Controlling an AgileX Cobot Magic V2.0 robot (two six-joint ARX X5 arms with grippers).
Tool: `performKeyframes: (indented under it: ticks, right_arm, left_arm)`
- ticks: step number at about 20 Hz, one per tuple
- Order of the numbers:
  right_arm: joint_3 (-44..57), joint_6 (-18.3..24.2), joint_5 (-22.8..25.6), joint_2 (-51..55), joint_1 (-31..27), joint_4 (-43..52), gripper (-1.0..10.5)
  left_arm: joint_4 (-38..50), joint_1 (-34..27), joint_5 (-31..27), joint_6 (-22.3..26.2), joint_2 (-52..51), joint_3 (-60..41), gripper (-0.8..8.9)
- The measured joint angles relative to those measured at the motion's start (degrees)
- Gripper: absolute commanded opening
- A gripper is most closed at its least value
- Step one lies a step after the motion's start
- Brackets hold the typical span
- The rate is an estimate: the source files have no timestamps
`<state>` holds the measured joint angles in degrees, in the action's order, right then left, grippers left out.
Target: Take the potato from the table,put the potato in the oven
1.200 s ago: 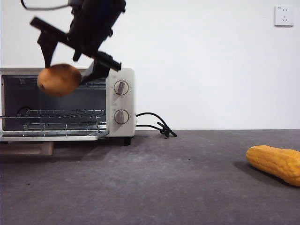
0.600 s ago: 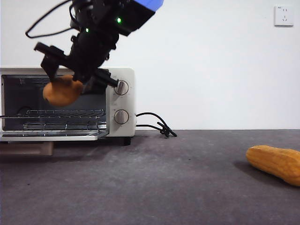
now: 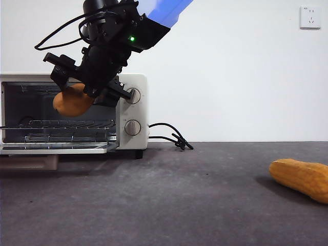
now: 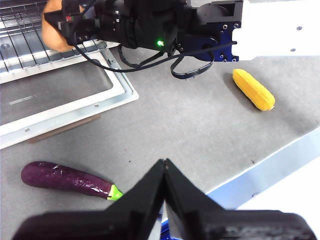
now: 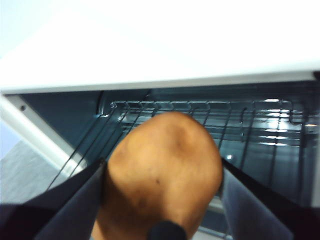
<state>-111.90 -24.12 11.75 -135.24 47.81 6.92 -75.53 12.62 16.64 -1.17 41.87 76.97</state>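
Note:
My right gripper is shut on the orange-brown potato and holds it at the open mouth of the cream-white oven, above the wire rack. Up close in the right wrist view, the potato sits between the two dark jaws with the oven cavity just behind it. From the left wrist view, the potato peeks out past the right arm over the rack. My left gripper is shut and empty, high above the grey table.
The oven door lies folded down flat. A yellow corn cob lies at the table's right. A purple eggplant lies near the door's front. The black cord trails beside the oven.
The right gripper has carried the potato lower and deeper toward the oven's opening, and more of the arm has come into the front view.

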Motion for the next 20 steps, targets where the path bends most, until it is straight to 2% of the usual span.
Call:
performKeyframes:
  ticks: [4, 13, 15, 16, 20]
  right_arm:
    - [-0.02, 0.04, 0.57, -1.77, -0.07, 0.35, 3.2]
    - [-0.02, 0.15, 1.79, -2.82, -0.07, 2.97, 3.4]
    - [-0.02, 0.15, 1.97, -2.86, -0.07, 3.1, 5.1]
    - [-0.02, 0.15, 1.99, -2.91, -0.07, 3.3, 5.5]
    - [-0.02, 0.2, 3.06, -3.08, -0.22, 4.52, 5.7]
  left_arm:
    - [0.0, 0.52, -0.02, 0.0, 0.0, 0.0, -0.05]
    - [0.0, 1.55, -0.11, 0.04, 0.7, 0.0, -0.05]
    - [0.0, 1.55, -0.13, 0.04, 0.76, 0.0, -0.05]
    - [0.0, 1.57, -0.13, 0.04, 0.76, 0.0, -0.05]
    - [0.0, 1.6, -0.13, 0.04, 0.76, 0.0, -0.05]
